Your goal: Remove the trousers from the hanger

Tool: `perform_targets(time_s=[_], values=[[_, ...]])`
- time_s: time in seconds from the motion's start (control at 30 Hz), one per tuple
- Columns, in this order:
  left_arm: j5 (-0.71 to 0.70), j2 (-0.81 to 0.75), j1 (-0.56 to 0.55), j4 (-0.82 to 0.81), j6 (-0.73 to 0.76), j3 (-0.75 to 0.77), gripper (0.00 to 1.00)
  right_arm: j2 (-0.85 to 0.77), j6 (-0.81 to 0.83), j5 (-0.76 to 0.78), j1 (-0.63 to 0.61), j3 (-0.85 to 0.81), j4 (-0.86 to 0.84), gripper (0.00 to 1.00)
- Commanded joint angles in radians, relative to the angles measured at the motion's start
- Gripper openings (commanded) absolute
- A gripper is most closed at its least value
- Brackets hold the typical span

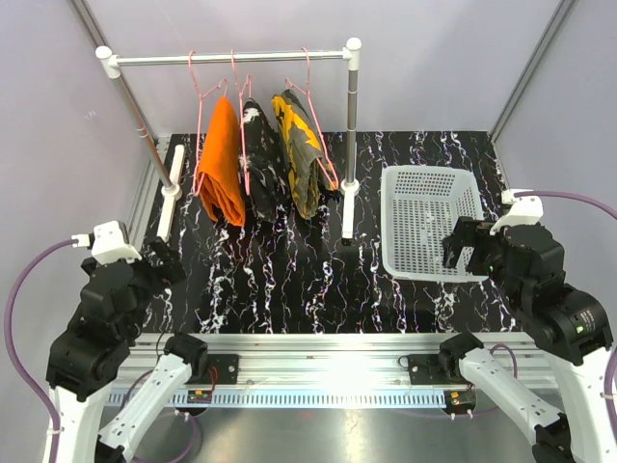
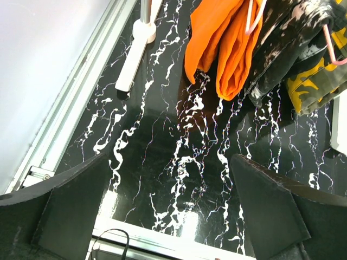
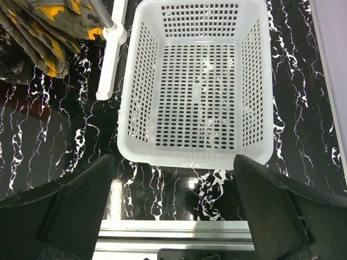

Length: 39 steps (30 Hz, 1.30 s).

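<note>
left pincer (image 2: 171, 187) and right pincer (image 3: 173, 162) gape empty, white basket (image 3: 140, 92) beside the rack post (image 1: 352, 125), trousers (image 1: 260, 159) hanging behind.

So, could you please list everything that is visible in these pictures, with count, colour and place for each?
orange trousers: one, bright orange, hanging at the left of the rack
black trousers: one, black with white specks, hanging in the middle
camouflage trousers: one, olive with yellow and black patches, hanging at the right
hangers: three, pink wire, on the rail, one per garment
rack: one, silver rail with white ends and feet, far left of the table
basket: one, white, perforated, nothing inside, right of the rack
table: one, black with white veins
left arm: one, black, near left, jaws open, holding nothing
right arm: one, black, near right by the basket, jaws open, holding nothing
</note>
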State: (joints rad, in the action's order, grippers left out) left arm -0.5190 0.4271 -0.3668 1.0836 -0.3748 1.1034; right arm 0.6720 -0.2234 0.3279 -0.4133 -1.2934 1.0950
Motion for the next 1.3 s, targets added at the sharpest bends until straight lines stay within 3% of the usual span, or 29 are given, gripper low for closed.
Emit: perform_targets(time_s=[0.0,0.23,0.5,0.67,0.87,1.03,1.13,1.27], values=[[0.01,0.032,-0.003,-0.031,0.004,0.07,0.99,-0.005,-0.008,-0.041,-0.009,0.002,-0.055,1.0],[0.069,0.124,-0.003,-0.037,0.054,0.159,0.99,0.009,-0.019,-0.125,-0.009,0.008,-0.087,1.0],[0.135,0.301,-0.003,-0.209,0.105,0.274,0.99,0.02,-0.018,-0.242,-0.009,0.013,-0.107,0.99],[0.146,0.577,0.005,-0.173,0.16,0.455,0.99,0.021,-0.005,-0.27,-0.007,0.008,-0.098,0.99],[0.374,0.856,0.179,-0.082,0.185,0.699,0.99,0.018,0.002,-0.306,-0.009,0.022,-0.096,1.0],[0.412,1.025,0.219,-0.037,0.218,0.808,0.99,0.009,0.007,-0.323,-0.009,0.017,-0.09,0.99],[0.433,1.102,0.235,-0.036,0.226,0.837,0.94,0.0,0.009,-0.323,-0.009,0.026,-0.095,1.0],[0.432,1.161,0.255,-0.047,0.223,0.845,0.73,-0.006,0.002,-0.372,-0.009,0.043,-0.109,0.99]])
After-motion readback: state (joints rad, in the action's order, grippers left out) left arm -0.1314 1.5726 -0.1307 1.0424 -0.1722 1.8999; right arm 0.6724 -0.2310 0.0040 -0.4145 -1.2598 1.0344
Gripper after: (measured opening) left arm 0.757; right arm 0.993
